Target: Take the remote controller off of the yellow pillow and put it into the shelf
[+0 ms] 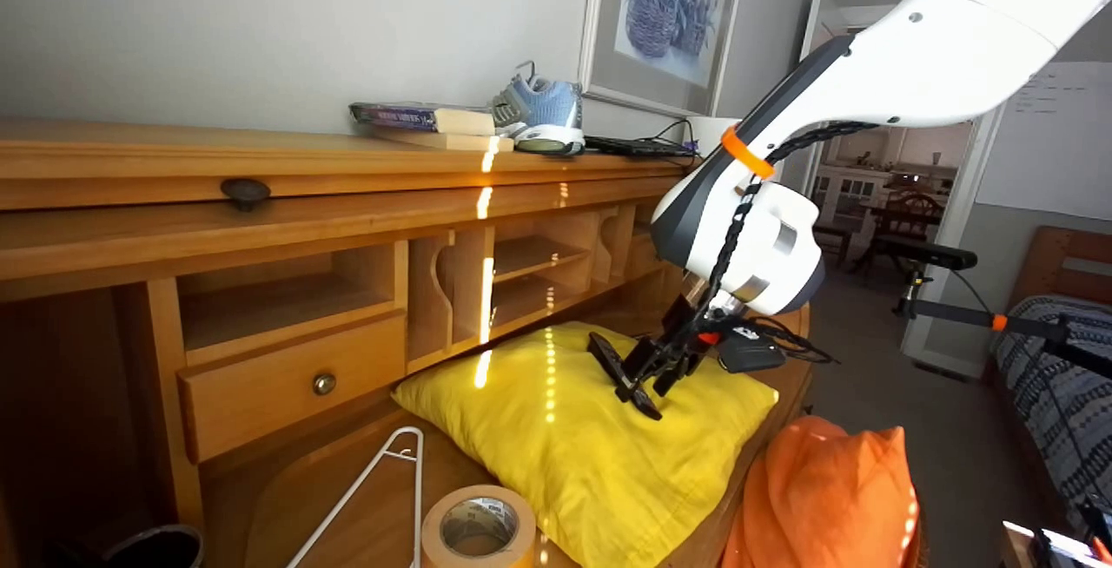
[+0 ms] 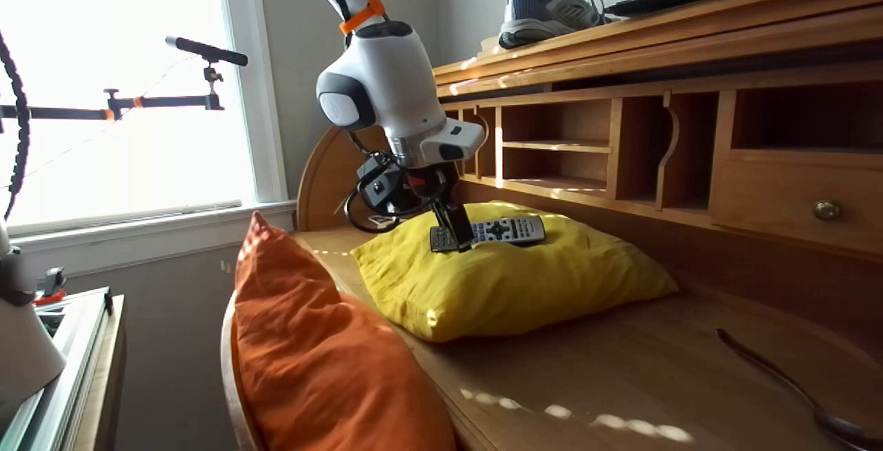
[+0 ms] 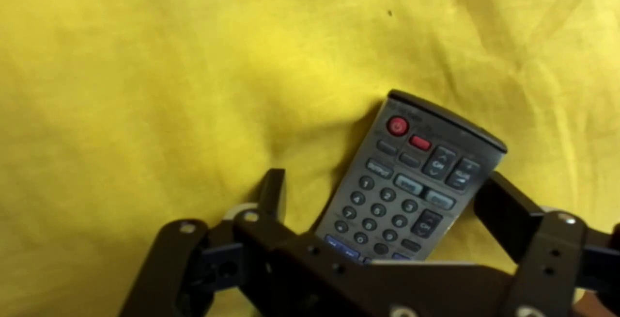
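You have the remote controller (image 3: 411,181) lying face up on the yellow pillow (image 1: 556,446), its power-button end poking out past your fingertips. One pillow corner comes close to the front edge of the desk (image 2: 586,375), with the orange cloth (image 2: 324,368) just beyond that edge. Behind and above the pillow stands the shelf (image 2: 638,147), its narrow upright slots facing you. In an exterior view, bare desk wood spreads between the pillow and a dark utensil (image 2: 838,425). On the pillow's near side you've got a hanger (image 1: 419,498), and a tape roll (image 1: 433,533) just beside the fabric.

Your gripper (image 3: 385,181) is released, its fingers spread wide and straddling the remote controller low over the pillow. The left finger in the wrist view stands apart from it, yellow fabric showing between; the right one sits right at its edge, and whether they touch is hard to say from here.

Count one remote controller, one pillow, one orange cloth, one hanger, one tape roll, one utensil, and, on the desk's top ledge, one shoe (image 1: 546,112) and two stacked books (image 1: 408,118).
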Motion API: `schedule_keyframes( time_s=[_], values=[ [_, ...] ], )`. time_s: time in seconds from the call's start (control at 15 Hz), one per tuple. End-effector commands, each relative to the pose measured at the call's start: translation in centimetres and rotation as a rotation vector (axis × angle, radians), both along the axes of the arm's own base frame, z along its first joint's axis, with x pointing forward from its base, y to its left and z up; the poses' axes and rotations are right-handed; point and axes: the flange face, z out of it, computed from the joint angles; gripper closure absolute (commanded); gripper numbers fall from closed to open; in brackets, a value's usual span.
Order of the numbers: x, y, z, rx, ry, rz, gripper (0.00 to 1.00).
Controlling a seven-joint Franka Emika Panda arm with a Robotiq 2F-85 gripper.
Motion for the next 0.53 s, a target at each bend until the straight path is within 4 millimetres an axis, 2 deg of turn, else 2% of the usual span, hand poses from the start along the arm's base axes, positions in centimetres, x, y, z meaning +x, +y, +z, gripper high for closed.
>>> schedule_keyframes(
  time_s=[0.0,0.07,0.13,0.2,0.4,0.47],
  values=[
    [1.53,-0.33,-1.49,-0.009,-0.027,-0.017,0.0],
    [1.73,-0.24,-1.67,-0.007,-0.032,-0.017,0.0],
    [1.91,-0.14,-1.76,-0.003,-0.038,-0.019,0.25],
    [2.02,-0.09,-1.87,0.001,-0.041,-0.019,0.26],
    [2.18,0.21,-1.62,0.001,-0.055,-0.015,0.51],
    [2.18,0.29,-1.46,-0.003,-0.06,-0.011,0.28]
  ],
)
